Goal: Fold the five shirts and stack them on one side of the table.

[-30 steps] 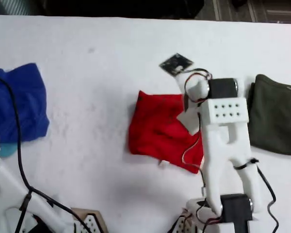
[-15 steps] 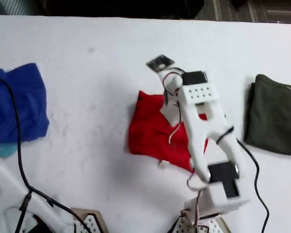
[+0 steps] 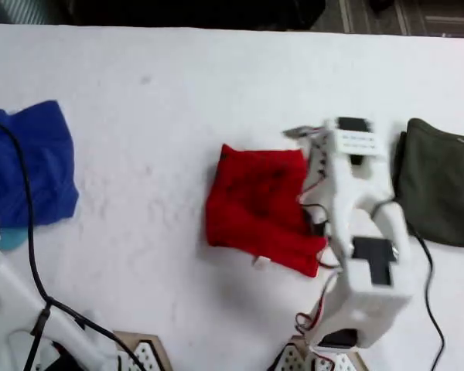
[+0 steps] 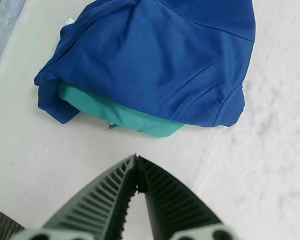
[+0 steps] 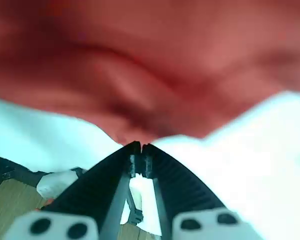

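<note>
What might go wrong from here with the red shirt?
1. The right tool is shut right at the red shirt's edge. Dragging from there may bunch the cloth instead of moving it neatly.
2. The right arm stands close beside the dark green shirt, so a sideways swing may rumple it.

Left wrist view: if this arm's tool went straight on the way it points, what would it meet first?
Likely the edge of the teal folded shirt peeking from under the blue shirt, after bare white table; depth is unclear.
</note>
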{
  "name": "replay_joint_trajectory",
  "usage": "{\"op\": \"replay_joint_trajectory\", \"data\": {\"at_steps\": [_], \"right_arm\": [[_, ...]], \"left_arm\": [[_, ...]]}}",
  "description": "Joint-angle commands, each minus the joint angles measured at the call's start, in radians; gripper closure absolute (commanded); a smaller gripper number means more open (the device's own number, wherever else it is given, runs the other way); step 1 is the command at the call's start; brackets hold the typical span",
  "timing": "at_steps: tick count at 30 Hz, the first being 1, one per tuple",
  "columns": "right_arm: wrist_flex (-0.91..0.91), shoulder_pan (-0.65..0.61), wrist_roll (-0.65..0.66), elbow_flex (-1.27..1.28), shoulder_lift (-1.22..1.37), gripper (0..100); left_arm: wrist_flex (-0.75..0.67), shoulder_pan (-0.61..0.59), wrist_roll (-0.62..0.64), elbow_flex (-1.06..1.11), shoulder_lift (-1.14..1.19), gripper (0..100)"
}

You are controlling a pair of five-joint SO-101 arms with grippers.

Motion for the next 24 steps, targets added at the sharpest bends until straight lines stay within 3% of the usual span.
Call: {"op": "replay_joint_trajectory", "data": {"at_steps": [1,7,11,16,24], "right_arm": [[0.021,0.015,0.052,0.008,-0.200,98.0],[-0.077,-0.168,0.051,0.011,-0.314,98.0],[-0.226,-0.205,0.012,0.075,-0.246,98.0],[-0.275,-0.148,0.017,0.190,-0.130,98.1],[-0.140,0.027,0.021,0.313,-0.116,98.1]], "left_arm": [[0.003,-0.002,-0.003,-0.009,-0.021,98],[0.006,-0.001,-0.003,-0.011,-0.022,98],[0.026,-0.001,-0.003,-0.057,-0.022,98],[0.034,-0.001,-0.003,-0.098,-0.022,98],[0.061,-0.001,-0.003,-0.098,-0.022,98]]}}
